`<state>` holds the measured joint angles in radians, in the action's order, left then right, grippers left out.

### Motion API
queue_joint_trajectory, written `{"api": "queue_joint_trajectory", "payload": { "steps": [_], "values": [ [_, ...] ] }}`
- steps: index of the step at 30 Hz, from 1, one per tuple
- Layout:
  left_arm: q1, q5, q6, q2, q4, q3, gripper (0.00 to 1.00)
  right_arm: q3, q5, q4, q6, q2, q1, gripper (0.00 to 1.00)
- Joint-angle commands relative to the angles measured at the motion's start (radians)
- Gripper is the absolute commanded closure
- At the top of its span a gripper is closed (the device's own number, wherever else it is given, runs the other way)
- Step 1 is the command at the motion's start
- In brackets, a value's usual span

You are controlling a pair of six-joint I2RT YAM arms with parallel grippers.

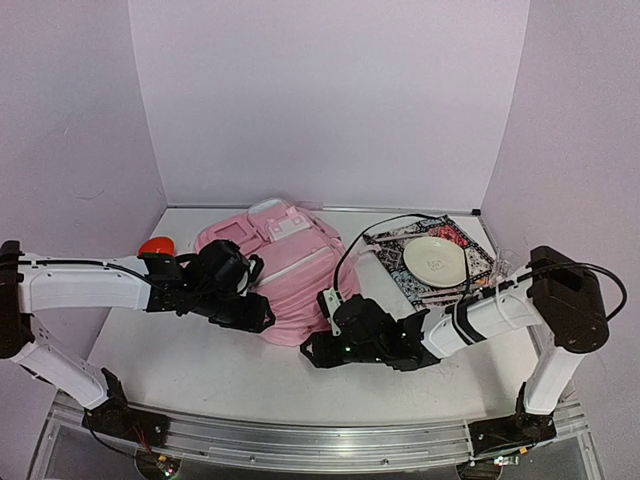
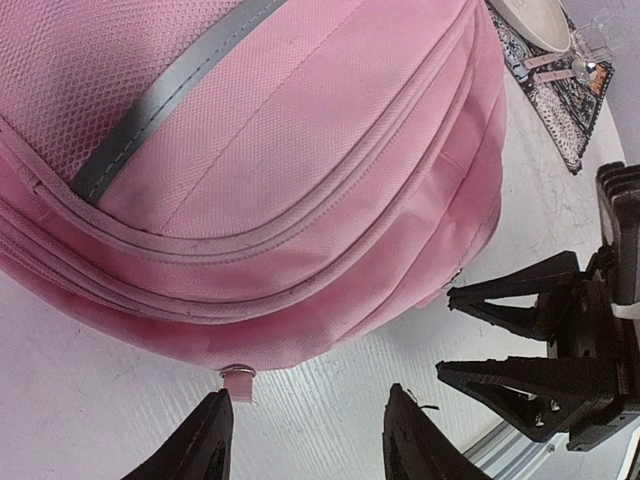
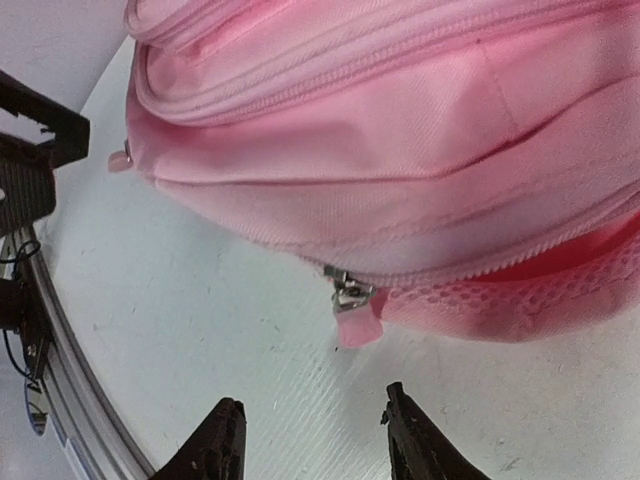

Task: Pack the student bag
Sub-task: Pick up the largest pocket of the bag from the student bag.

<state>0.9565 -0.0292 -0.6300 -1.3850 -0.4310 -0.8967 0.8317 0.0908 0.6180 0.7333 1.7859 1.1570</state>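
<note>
The student bag (image 1: 290, 268) is a large pink backpack lying flat mid-table. My left gripper (image 1: 264, 320) is open at its near left edge. In the left wrist view the bag (image 2: 300, 150) fills the top and a small pink zip pull (image 2: 240, 381) hangs just above the left finger of the gripper (image 2: 307, 395), not gripped. My right gripper (image 1: 312, 352) is open at the bag's near edge. In the right wrist view another pink zip pull with a metal slider (image 3: 355, 308) hangs from the bag (image 3: 400, 130), a short way above the open gripper (image 3: 312, 398).
A cream plate (image 1: 433, 258) lies on a patterned black-and-white mat (image 1: 476, 243) at the back right. A red object (image 1: 156, 246) sits behind the left arm. The two grippers are close together; the right one shows in the left wrist view (image 2: 447, 333). A metal rail (image 1: 300, 440) runs along the table front.
</note>
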Motion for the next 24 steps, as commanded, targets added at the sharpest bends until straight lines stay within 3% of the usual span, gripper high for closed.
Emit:
{"api": "queue_joint_trajectory", "payload": {
  "steps": [1, 13, 24],
  "values": [
    [-0.004, -0.008, 0.036, -0.015, -0.027, -0.061, 0.47, 0.108, 0.193, -0.049, -0.012, 0.041, 0.030, 0.51],
    [-0.004, 0.000, 0.069, -0.038, -0.048, -0.097, 0.44, 0.221, 0.344, -0.199, 0.065, 0.135, 0.049, 0.60],
    [-0.004, 0.002, 0.104, -0.055, -0.052, -0.122, 0.43, 0.169, 0.366, -0.215, 0.049, 0.119, 0.056, 0.70]
  ]
}}
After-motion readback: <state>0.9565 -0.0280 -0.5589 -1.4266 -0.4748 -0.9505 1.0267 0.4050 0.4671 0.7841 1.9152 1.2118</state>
